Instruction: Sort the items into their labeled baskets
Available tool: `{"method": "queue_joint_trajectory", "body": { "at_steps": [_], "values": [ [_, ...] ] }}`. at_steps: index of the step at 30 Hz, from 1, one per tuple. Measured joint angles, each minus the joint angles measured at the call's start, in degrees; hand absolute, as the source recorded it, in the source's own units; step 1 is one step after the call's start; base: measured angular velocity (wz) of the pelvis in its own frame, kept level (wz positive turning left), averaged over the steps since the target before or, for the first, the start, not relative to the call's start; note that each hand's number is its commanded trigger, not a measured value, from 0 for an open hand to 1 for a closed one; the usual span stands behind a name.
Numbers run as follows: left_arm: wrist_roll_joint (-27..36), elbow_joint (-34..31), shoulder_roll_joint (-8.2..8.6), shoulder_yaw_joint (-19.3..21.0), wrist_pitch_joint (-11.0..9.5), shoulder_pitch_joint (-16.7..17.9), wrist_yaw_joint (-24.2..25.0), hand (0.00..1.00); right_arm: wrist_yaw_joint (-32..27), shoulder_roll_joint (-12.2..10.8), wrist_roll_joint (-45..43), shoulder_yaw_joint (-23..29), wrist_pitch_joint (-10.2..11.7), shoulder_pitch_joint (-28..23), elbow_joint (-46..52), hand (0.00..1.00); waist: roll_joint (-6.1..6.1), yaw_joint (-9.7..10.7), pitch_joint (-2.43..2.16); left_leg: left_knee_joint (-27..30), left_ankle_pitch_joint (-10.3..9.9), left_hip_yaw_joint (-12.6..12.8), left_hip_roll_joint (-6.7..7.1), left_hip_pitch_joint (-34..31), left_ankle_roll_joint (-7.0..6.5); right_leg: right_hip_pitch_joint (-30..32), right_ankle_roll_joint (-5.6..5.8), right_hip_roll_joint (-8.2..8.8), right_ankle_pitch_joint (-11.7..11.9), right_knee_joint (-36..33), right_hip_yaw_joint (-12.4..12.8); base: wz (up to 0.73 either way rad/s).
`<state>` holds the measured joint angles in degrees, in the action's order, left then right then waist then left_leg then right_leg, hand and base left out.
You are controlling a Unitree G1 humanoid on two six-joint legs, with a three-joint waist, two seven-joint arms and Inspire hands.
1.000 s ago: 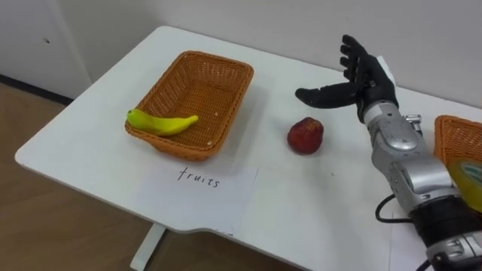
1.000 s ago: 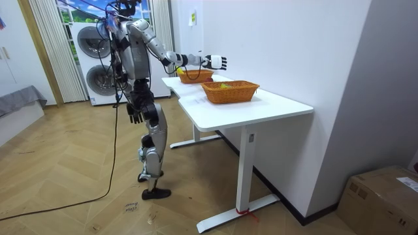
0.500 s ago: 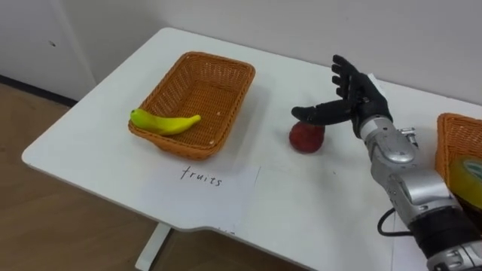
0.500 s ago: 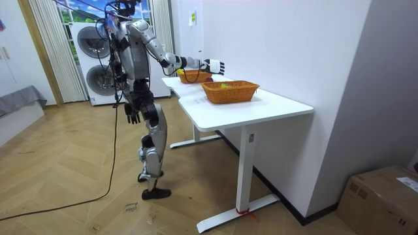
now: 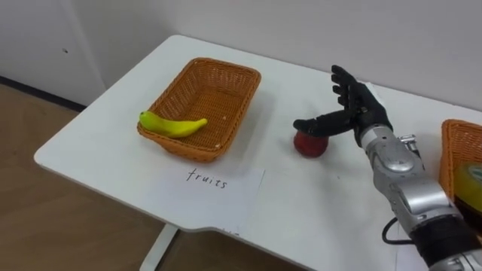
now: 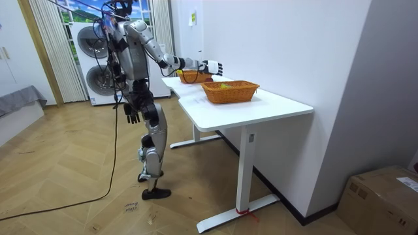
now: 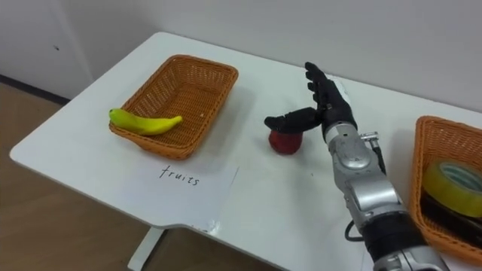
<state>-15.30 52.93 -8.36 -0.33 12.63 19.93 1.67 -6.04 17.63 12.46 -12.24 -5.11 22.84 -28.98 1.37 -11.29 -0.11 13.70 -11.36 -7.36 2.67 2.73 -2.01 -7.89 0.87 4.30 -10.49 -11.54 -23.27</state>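
Observation:
A red apple (image 5: 309, 145) (image 7: 285, 141) lies on the white table (image 5: 113, 135) to the right of the fruit basket (image 5: 218, 83). My right hand (image 5: 352, 109) (image 7: 324, 105) hovers open just over it, thumb stretched across the apple's top, fingers nearly level toward the wall. A yellow banana (image 5: 172, 124) (image 7: 143, 120) rests in the fruit basket (image 7: 188, 75). A second basket (image 7: 422, 165) at the right holds a roll of yellow tape (image 7: 453, 184). In the room view I stand at the table's end, right hand (image 6: 212, 66) reaching out and left hand (image 6: 132, 115) hanging by my hip.
A paper sheet labelled "fruits" (image 5: 207, 188) lies at the table's front edge below the fruit basket. The table's left corner and front edge drop to a wooden floor (image 5: 45, 226). A washing machine (image 6: 91, 49) stands behind me in the room view.
My right hand has come down and toward the apple, from well above it to thumb over its top. The whole eye view has shifted slightly.

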Motion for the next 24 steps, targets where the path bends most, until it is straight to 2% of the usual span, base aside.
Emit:
{"method": "queue_joint_trajectory", "body": {
  "at_steps": [4,8,11,19,24],
  "values": [
    [0.1,0.0,-0.04,-0.4,0.0,0.6,0.0,0.00,0.6,0.0,-1.0,0.0,0.0,0.0,-1.2,0.00,0.31,-0.1,0.09,0.0,0.1,0.0,0.16,0.0,0.00,-0.1,-0.01,0.40,-0.4,0.0,-0.6,0.02],
    [0.1,0.0,-0.09,-2.2,-0.1,0.7,0.3,0.00,2.1,0.0,-1.6,-0.4,-0.1,0.0,-4.5,0.00,0.77,-0.1,0.49,0.1,0.1,-0.4,0.24,-0.1,-0.10,-0.2,0.28,0.60,-0.6,-0.1,-0.7,0.07],
    [0.1,0.0,-0.10,-2.3,0.0,0.8,1.2,0.00,3.2,0.0,-1.8,-0.7,-0.1,0.0,-6.5,0.00,0.98,-0.2,0.62,0.1,0.1,-0.7,0.36,-0.1,-0.12,-0.3,0.40,0.65,-0.7,-0.1,-0.9,0.04],
    [0.1,0.0,-0.03,-2.7,0.0,0.7,1.5,0.00,4.3,0.0,-2.1,-1.2,-0.8,-0.1,-8.5,0.00,0.22,-0.1,0.97,0.0,0.1,-0.9,0.39,-0.2,-0.15,-0.3,0.46,0.70,-0.8,-0.1,-1.5,0.02],
    [-0.1,0.0,-0.03,-2.7,0.0,0.9,1.8,0.00,4.3,0.0,-4.1,-1.2,-0.8,-0.1,-8.5,0.00,0.12,-0.1,0.75,0.1,0.1,-1.4,0.91,-0.4,-0.15,-0.4,0.48,0.82,-1.0,-0.2,-1.9,0.05]
  ]
}}
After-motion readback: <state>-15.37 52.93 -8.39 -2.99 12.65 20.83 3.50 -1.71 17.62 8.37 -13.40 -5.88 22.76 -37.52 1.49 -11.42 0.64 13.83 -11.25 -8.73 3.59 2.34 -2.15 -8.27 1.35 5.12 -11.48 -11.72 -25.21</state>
